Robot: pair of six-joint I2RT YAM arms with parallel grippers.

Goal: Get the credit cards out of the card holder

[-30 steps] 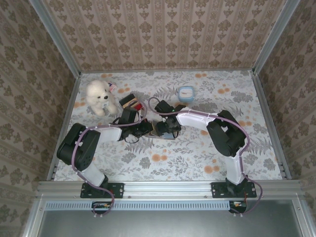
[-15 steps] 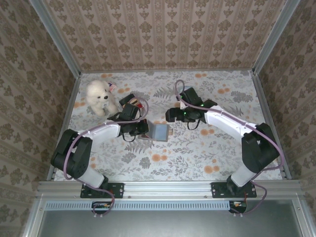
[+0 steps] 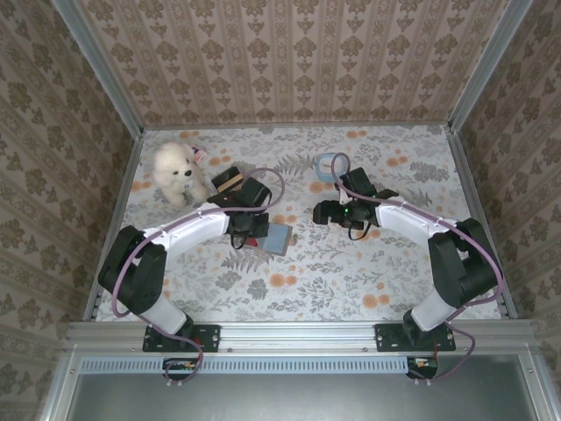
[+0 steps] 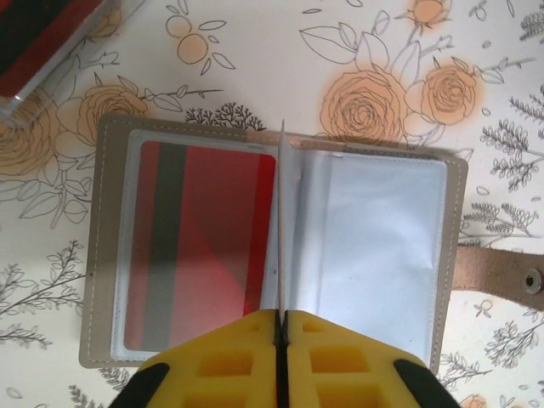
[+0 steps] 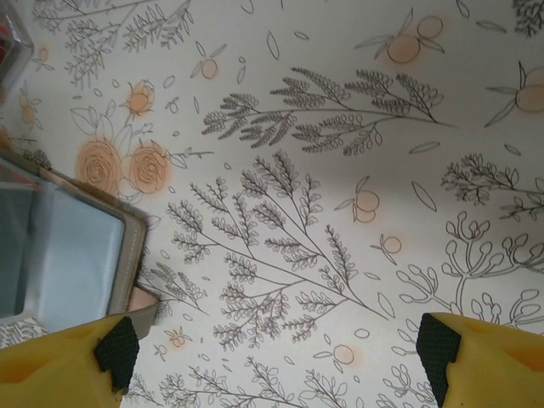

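The card holder [image 4: 382, 255] lies spread open on the flowered table. A red credit card [image 4: 204, 246] sits in its left pocket, and the right pocket looks pale blue-white. A thin leaf stands edge-on along the fold, and my left gripper [image 4: 281, 313] is shut on its near end. From above, that gripper [image 3: 254, 230] sits at the holder's [image 3: 279, 237] left side. My right gripper [image 3: 326, 212] hangs apart to the right, open, with bare table between its fingers [image 5: 59, 365]. In the right wrist view the holder's corner [image 5: 68, 255] shows at the left, beside the right gripper [image 5: 276, 348].
A white plush bear [image 3: 175, 171] and a black, tan and red striped block [image 3: 230, 180] stand at the back left. The block's corner [image 4: 42, 42] lies just beyond the holder. A pale blue cup [image 3: 330, 164] stands behind the right gripper. The holder's snap strap [image 4: 501, 272] sticks out to the right.
My right gripper has left the holder, swung right and back toward the cup, and opened wider. The left gripper has stayed at the holder, which has shifted and turned a little.
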